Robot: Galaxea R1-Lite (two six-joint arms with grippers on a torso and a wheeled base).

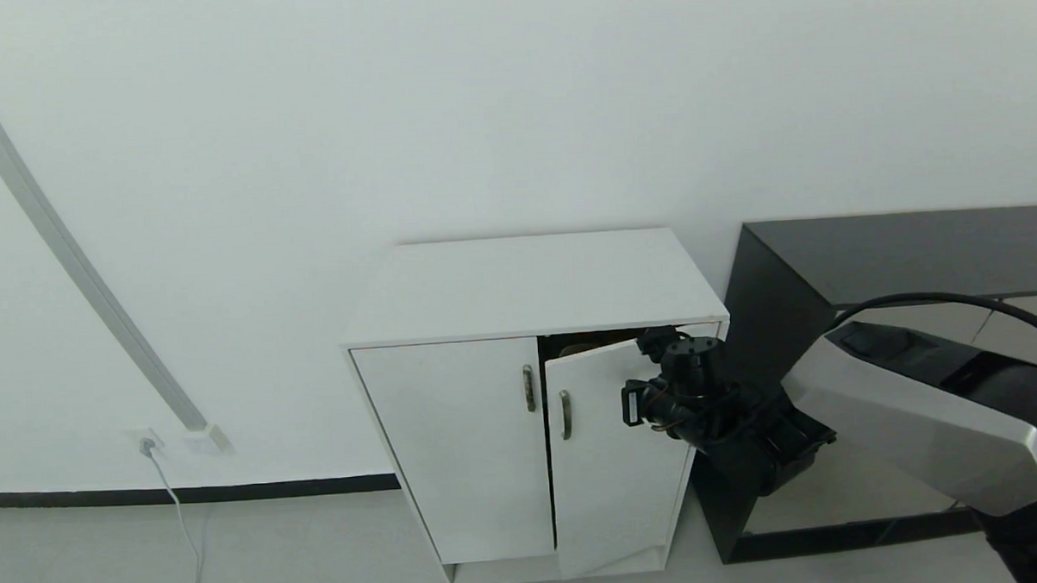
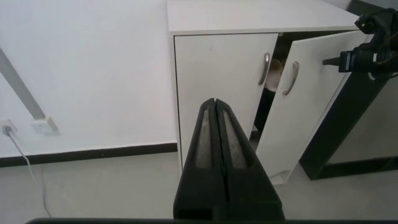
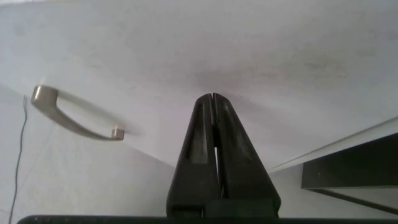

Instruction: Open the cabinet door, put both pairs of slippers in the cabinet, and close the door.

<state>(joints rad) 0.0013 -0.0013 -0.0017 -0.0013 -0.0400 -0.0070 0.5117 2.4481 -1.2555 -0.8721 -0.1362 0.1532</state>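
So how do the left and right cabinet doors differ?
Left door sits shut and flush; right door hangs ajar, showing a gap at the top. The right hand is at the right door's face; nothing touches the left door. Both are white and alike in size.

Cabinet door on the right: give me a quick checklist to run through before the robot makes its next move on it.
1. Right door closed: not ok, it stands ajar, swung outward.
2. Left door closed: ok, it sits flush with the cabinet front.
3. Right pincer placed on the door: ok, it is shut, with its tip at the panel beside the handle.
4. Left pincer out of the door's swing: ok, it is shut and held back from the cabinet.
5. Both pairs of slippers inside: cannot tell; only a tan shape shows through the gap.
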